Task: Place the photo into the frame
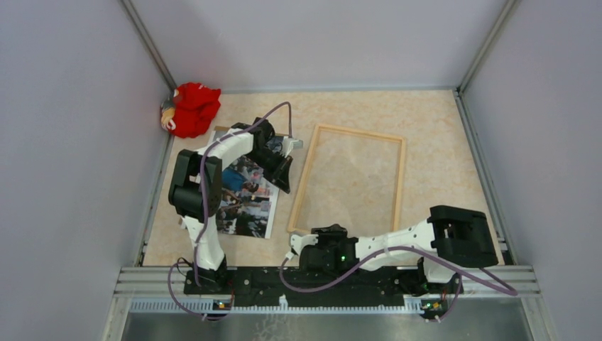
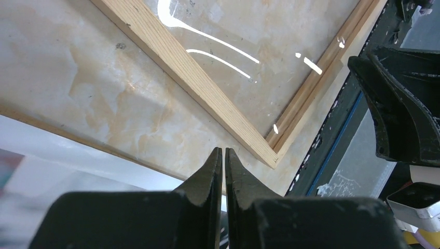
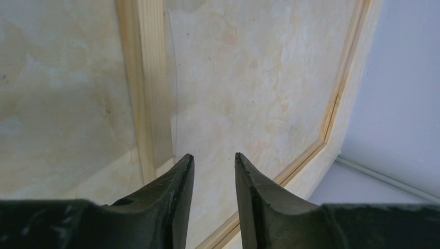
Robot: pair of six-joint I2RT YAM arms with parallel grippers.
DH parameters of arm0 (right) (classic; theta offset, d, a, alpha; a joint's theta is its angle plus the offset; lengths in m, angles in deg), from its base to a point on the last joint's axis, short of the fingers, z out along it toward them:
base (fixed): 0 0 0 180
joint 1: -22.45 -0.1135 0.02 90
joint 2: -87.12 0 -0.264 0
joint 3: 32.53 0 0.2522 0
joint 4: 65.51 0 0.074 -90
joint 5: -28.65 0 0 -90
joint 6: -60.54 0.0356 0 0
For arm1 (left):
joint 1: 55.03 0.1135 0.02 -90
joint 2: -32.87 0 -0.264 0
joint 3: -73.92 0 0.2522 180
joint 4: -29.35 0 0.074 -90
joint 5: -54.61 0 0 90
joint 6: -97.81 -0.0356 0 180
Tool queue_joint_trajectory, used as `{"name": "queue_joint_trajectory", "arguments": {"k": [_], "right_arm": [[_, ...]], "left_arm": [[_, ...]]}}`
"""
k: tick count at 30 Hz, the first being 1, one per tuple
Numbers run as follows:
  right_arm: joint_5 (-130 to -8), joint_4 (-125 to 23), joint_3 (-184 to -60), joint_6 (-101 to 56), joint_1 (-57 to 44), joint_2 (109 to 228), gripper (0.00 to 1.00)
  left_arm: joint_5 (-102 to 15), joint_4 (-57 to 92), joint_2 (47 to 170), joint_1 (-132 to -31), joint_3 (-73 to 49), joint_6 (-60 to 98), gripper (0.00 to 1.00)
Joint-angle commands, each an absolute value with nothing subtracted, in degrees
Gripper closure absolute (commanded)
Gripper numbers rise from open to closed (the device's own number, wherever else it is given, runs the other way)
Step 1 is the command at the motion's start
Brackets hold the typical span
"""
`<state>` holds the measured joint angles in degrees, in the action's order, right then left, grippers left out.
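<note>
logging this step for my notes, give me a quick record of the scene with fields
photo: flat on the table, left of the frame, not inside it
frame: flat, pane bare
left gripper: shut, between photo and frame
right gripper: open, over the frame's near left corner, holding nothing
red cloth: far left corner

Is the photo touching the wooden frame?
Apart. The left wrist view shows a strip of bare table between the photo and the frame.
</note>
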<state>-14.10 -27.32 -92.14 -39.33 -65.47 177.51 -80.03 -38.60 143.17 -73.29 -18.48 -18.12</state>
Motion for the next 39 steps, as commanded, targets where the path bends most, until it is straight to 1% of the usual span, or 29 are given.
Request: {"name": "queue_joint_trajectory", "arguments": {"k": [1,3,5,7,9,10,11,13,14,16,17,20,24,25,27,28,29,30,31,33,35,39], "right_arm": [[-7.4,-27.7,-95.8,-38.7,-67.1,176.6,0.73],[-5.3,-28.6,-96.1,-39.3,-67.0,176.0,0.86],[-4.1,-29.6,-96.0,-40.2,-67.0,175.5,0.95],[-3.3,-30.1,-95.9,-40.4,-67.0,175.4,1.0],[-3.3,-29.9,-95.7,-39.3,-66.9,175.2,1.0],[-4.0,-29.2,-95.8,-37.9,-66.7,174.9,0.95],[-5.3,-28.3,-96.0,-36.4,-66.5,174.0,0.83],[-9.2,-27.4,-96.0,-33.9,-66.2,171.2,0.52],[-11.5,-27.7,-95.7,-33.1,-66.1,169.3,0.4],[-16.0,-28.6,-94.8,-31.8,-65.3,165.8,0.23],[-18.8,-28.9,-94.6,-31.4,-64.2,164.3,0.19],[-22.8,-29.5,-94.1,-31.6,-60.7,162.0,0.16],[-25.0,-30.6,-94.3,-33.5,-58.4,163.5,0.17],[-25.4,-29.9,-95.0,-31.5,-56.3,164.2,0.17],[-26.4,-26.8,-96.8,-22.5,-48.0,164.1,0.19],[-27.1,-25.5,-96.9,-17.8,-42.8,162.8,0.18],[-28.3,-24.6,-96.6,-13.7,-38.0,160.7,0.16],[-30.7,-23.7,-96.1,-9.3,-32.2,158.8,0.11],[-34.4,-22.8,-95.4,-5.7,-26.4,156.5,0.03],[-41.5,-21.6,-93.7,-0.6,-16.4,154.7,0.01],[-44.8,-21.1,-92.2,1.2,-10.5,153.9,0.01],[-47.5,-21.4,-89.8,3.3,-2.6,153.5,0.01]], "left_arm": [[-80.8,-39.3,139.9,-72.9,-18.2,-19.2,0.89],[-80.8,-39.3,140.0,-72.8,-18.0,-19.2,0.89],[-80.8,-39.3,139.9,-72.7,-17.9,-19.3,0.89],[-80.6,-39.3,139.8,-72.6,-17.8,-19.4,0.89],[-80.7,-39.3,139.7,-72.4,-17.7,-19.4,0.89],[-80.8,-39.3,139.6,-72.4,-17.7,-19.5,0.89],[-80.9,-39.3,139.6,-72.3,-17.5,-19.5,0.89],[-80.9,-39.1,139.4,-72.3,-17.2,-19.5,0.89],[-81.0,-39.0,139.4,-72.3,-17.0,-19.6,0.89],[-81.1,-38.7,139.4,-72.3,-16.6,-19.6,0.89],[-81.3,-38.6,139.4,-72.3,-16.6,-19.7,0.89],[-81.8,-38.5,139.9,-72.3,-16.6,-19.5,0.89],[-82.7,-38.4,140.5,-72.3,-16.9,-19.4,0.89],[-83.1,-38.3,140.6,-72.3,-17.0,-19.2,0.88],[-84.4,-38.4,141.3,-72.4,-17.9,-18.8,0.87],[-85.2,-38.4,142.0,-72.5,-18.6,-18.5,0.86],[-86.0,-38.6,142.8,-72.6,-19.5,-18.3,0.81],[-86.7,-38.7,143.5,-72.8,-20.4,-18.0,0.76],[-87.4,-38.8,144.4,-73.1,-21.4,-17.8,0.74],[-88.1,-38.6,146.1,-74.1,-23.2,-17.2,0.72],[-87.1,-37.8,147.9,-75.5,-24.7,-16.3,0.71],[-85.6,-36.5,151.7,-77.8,-27.1,-14.4,0.71]]}}
